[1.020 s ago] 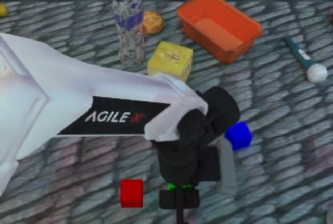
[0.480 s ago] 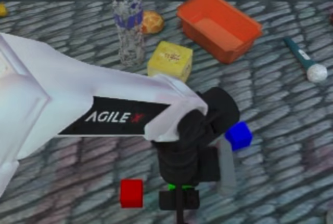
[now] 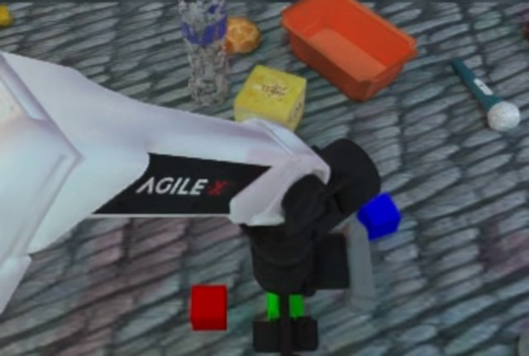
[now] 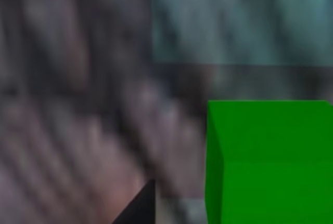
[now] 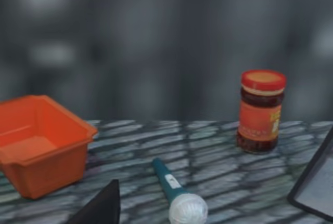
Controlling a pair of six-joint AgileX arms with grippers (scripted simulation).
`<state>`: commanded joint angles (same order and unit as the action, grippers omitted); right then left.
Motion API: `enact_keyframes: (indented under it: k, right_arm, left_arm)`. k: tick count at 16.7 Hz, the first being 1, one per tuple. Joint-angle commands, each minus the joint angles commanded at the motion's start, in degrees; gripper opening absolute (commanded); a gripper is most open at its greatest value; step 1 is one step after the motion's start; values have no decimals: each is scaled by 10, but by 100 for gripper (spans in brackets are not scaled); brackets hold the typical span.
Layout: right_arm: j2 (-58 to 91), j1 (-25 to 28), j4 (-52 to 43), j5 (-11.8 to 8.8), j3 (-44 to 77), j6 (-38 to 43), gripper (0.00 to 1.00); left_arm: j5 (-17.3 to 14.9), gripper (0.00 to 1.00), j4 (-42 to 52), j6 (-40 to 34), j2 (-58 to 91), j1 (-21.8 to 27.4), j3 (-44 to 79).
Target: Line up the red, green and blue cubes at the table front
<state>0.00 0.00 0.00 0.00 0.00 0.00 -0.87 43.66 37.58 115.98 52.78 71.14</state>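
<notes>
Grey-blue woven strokes cover the bench [image 3: 463,232], and at its front edge the green cube [image 3: 282,306] now shows as a taller bright strip under the left hand [image 3: 284,333], where half a second ago only a thin sliver peeked out. Dark fingers [image 3: 285,335] sit at the cube's near side; whether they pinch it or have let go I cannot tell, since the wrist body hides the contact. From the left wrist camera the green cube [image 4: 269,161] fills one side, apparently resting on the bench, with a dark fingertip [image 4: 140,206] apart from it. Red cube [image 3: 208,307] lies just to the left of green; blue cube [image 3: 379,215] sits farther back and to the right, beside the wrist. Left arm [image 3: 124,170] slants in from the left with its hand pointing down. Behind stand a yellow block [image 3: 270,95], a bottle [image 3: 203,34], an orange bin [image 3: 347,40] and a microphone [image 3: 488,96]. Right hand [image 5: 101,208] is parked off to the right, facing a jar [image 5: 261,110].
</notes>
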Motion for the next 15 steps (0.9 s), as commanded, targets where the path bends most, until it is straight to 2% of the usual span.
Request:
enact_keyframes:
  k: [9,15]
  right_arm:
    - [0,0,0,0,0,0,100]
    - [0,0,0,0,0,0,100]
  left_arm:
    - [0,100,2,1,-1,0,2]
    - [0,100,112,2,-46,-6,60]
